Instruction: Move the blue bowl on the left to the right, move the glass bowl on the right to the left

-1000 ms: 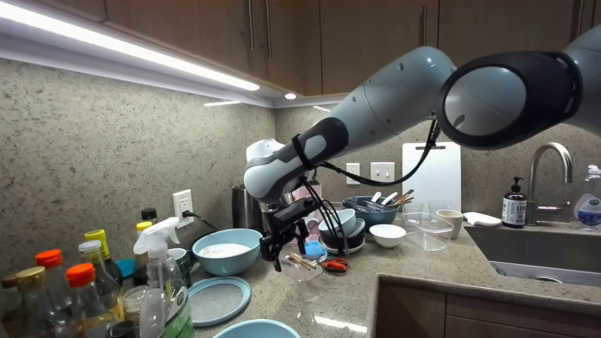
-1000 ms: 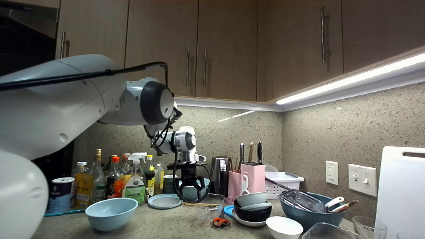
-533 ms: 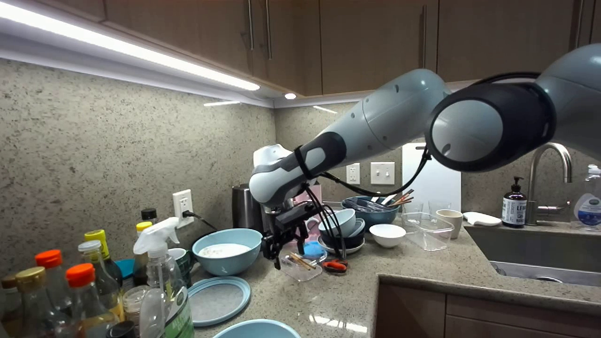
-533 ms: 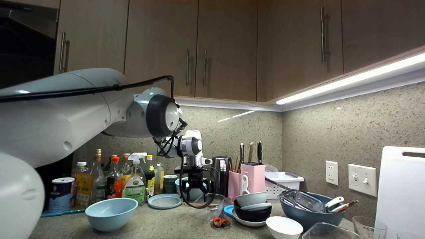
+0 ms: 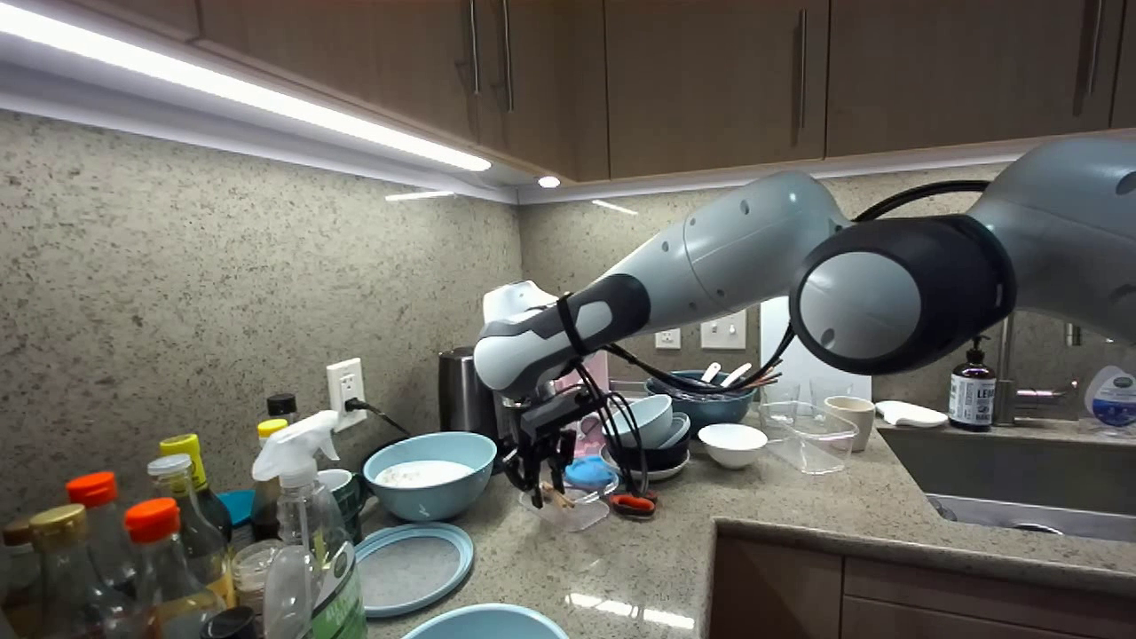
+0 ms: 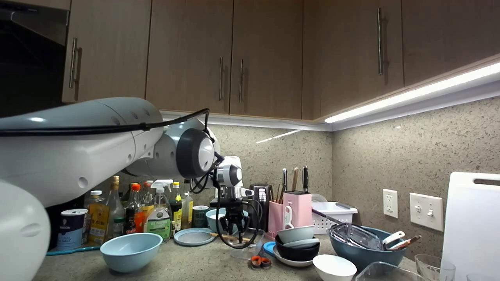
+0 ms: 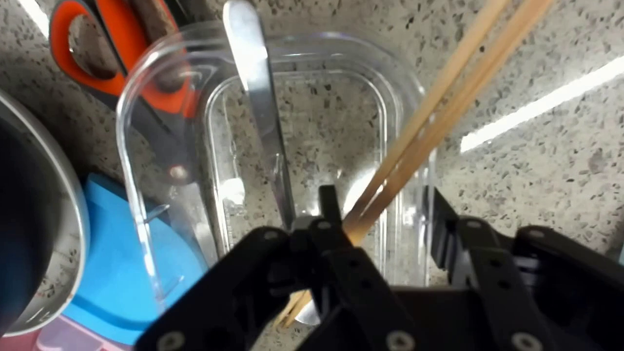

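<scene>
The blue bowl (image 6: 131, 253) stands on the counter at the left in an exterior view; its rim (image 5: 488, 612) shows at the bottom edge in an exterior view. The glass bowl (image 7: 317, 107), see-through with rounded corners, fills the middle of the wrist view. Wooden chopsticks (image 7: 453, 97) and a metal utensil (image 7: 258, 87) lie across it. My gripper (image 7: 380, 197) is low over its near end. One finger is over its inside, beside the chopsticks; the other is at the side wall, seen partly through it. The jaws are apart, with a visible gap between the fingers.
Orange-handled scissors (image 7: 112, 53), a blue lid (image 7: 131, 263) and a stack of bowls (image 6: 297, 248) crowd one side. Another light blue bowl (image 5: 426, 497) with white contents stands behind, near a round lid (image 5: 413, 572). A small white bowl (image 6: 334, 267) sits further right.
The arm has come down and, in an exterior view, a little to the right toward the glass bowl. The jaws have moved partly together. The chopsticks have shifted slightly.
</scene>
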Controlling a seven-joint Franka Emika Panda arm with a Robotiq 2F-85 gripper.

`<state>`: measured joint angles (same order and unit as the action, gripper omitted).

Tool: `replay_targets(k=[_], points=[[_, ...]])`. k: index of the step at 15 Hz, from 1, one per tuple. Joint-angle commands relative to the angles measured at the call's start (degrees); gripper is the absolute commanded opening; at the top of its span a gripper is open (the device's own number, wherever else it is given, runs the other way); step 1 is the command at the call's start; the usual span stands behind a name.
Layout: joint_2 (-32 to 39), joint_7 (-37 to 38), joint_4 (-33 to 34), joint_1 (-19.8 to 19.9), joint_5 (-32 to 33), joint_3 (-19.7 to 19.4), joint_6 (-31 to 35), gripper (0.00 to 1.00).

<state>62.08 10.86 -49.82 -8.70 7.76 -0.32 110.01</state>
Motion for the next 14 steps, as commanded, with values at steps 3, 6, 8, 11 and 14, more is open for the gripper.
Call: replay_targets(k=[3, 6, 8, 11, 14], points=[[0.3, 0.3, 2.8, -1.7, 0.5, -0.2, -5.2, 0.02], [0.0, -0.1, 3.6, -2.4, 0.3, 0.1, -7.5, 0.0], [0.1, -0.2, 4.4, -2.5, -0.3, 0.4, -9.5, 0.03], [0.0, 1.1, 5.0, -2.9, -0.5, 0.5, -13.1, 0.03], [-0.7, 1.7, 4.1, -3.6, 0.2, 0.2, -16.4, 0.03]])
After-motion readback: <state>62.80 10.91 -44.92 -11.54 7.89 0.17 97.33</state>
